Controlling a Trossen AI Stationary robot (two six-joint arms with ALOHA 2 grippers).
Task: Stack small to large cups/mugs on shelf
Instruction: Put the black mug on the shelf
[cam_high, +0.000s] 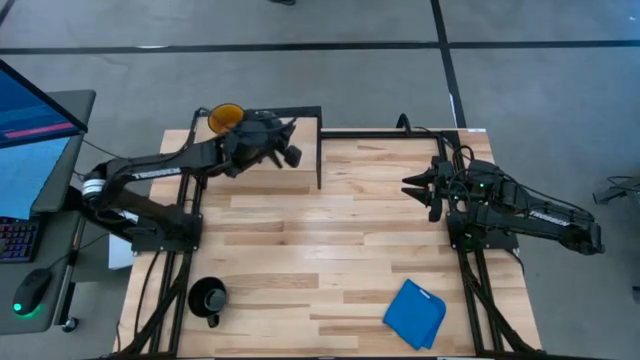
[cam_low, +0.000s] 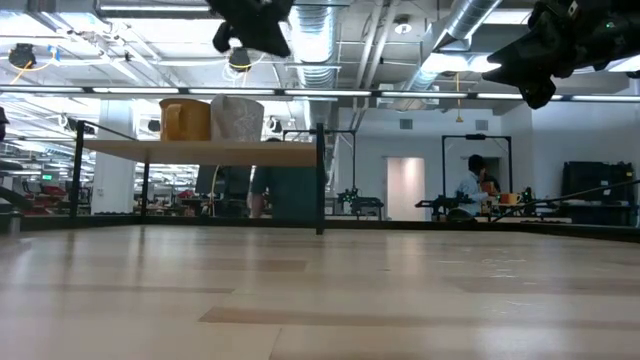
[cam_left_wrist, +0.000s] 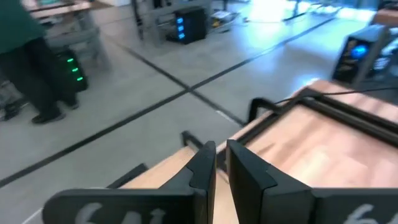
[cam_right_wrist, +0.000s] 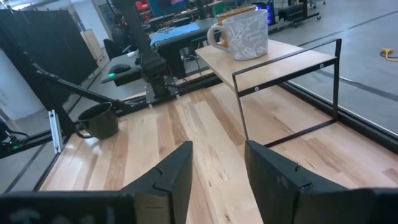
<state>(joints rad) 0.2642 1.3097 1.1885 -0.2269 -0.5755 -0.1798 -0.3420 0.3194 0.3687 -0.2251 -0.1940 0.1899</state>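
Observation:
The yellow-orange mug (cam_low: 185, 120) and the pale grey-white mug (cam_low: 237, 118) stand upright side by side on the shelf (cam_low: 200, 152). They also show in the right wrist view, the grey-white mug (cam_right_wrist: 245, 36) in front of the yellow one (cam_right_wrist: 233, 12). In the high view my left arm hides the grey-white mug, and only the yellow mug (cam_high: 225, 117) shows. The black mug (cam_high: 208, 297) stands on the table near its left front corner. My left gripper (cam_high: 280, 132) hovers above the shelf, shut and empty (cam_left_wrist: 221, 168). My right gripper (cam_right_wrist: 217, 168) waits open at the table's right side (cam_high: 412, 185).
A blue folded cloth (cam_high: 415, 313) lies near the table's front right. The shelf's black frame legs (cam_high: 319, 150) stand at the far left of the tabletop. Bare wood lies between the shelf, the black mug and the cloth. A person shows in the room behind (cam_low: 470, 185).

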